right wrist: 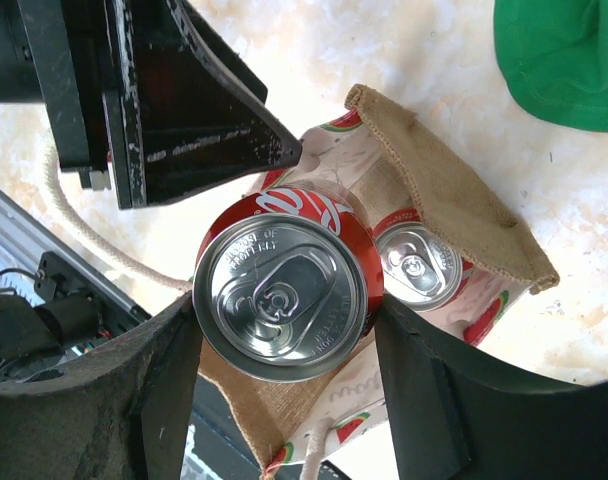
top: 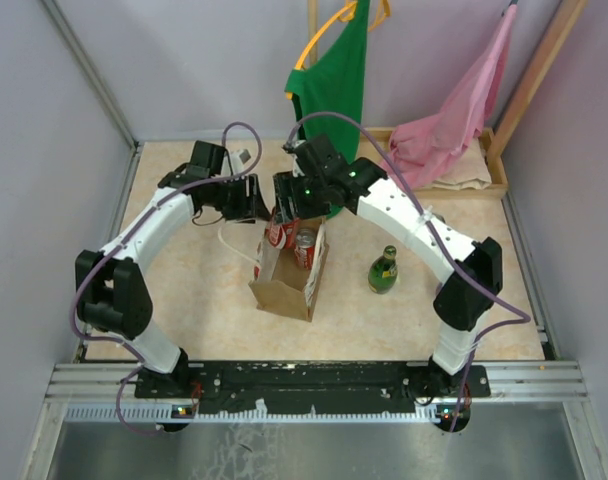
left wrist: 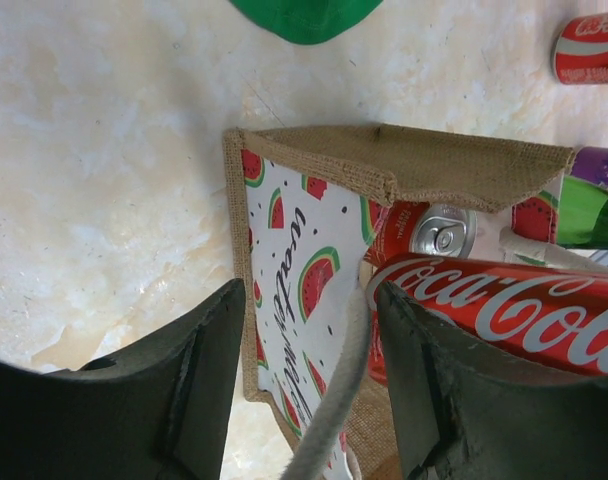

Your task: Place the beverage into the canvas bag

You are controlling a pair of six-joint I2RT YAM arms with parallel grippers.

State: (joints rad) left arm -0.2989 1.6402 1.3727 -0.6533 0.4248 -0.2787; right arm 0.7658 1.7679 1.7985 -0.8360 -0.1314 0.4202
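Your right hand (right wrist: 284, 312) is clamped on the beverage, a red Coca-Cola can (right wrist: 279, 290). In the right wrist view the can fills the centre of the frame, its top toward the camera, with a finger pressed against each side. It sits at the mouth of the canvas bag (top: 284, 285), which stands on the tabletop (top: 184, 290) in the middle of the top view, between your two arms. You cannot tell how deep in the bag the can's lower end is. A second can (right wrist: 419, 265) stands upright inside the bag, just right of the held one.

Your left hand (left wrist: 309, 292) is at the bag's rim with its fingers spread apart. The watermelon-print lining and a white rope handle (left wrist: 349, 360) run between them, unpinched. A green bottle (top: 383, 270) stands right of the bag, apart from it.
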